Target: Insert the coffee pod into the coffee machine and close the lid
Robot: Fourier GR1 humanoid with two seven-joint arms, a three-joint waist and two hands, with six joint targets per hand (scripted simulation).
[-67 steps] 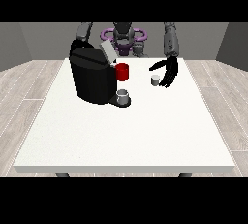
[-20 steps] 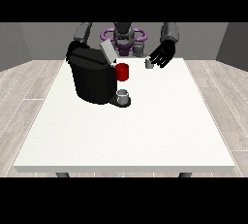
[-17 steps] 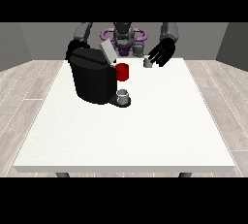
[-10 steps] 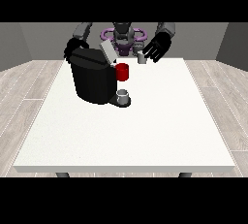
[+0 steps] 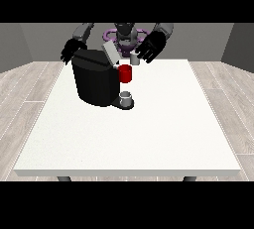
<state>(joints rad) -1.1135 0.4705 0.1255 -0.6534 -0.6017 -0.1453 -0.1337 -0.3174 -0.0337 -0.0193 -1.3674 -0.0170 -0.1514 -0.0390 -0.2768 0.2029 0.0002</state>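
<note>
Pod (image 5: 134, 59): a small grey cylinder in the upper centre of the frame, held above the table (image 5: 149, 134) by the hand at the view's right (image 5: 152, 47); that hand's fingers curl round it from the right. Machine (image 5: 95, 78): black, left of centre on the table; its lid (image 5: 110, 54) is tilted up; a red part (image 5: 126, 73) projects at its front; a grey cup (image 5: 126, 97) sits on its base. The hand at the view's left (image 5: 70, 51) is beside the machine's upper left corner; whether its fingers are open or closed cannot be told.
</note>
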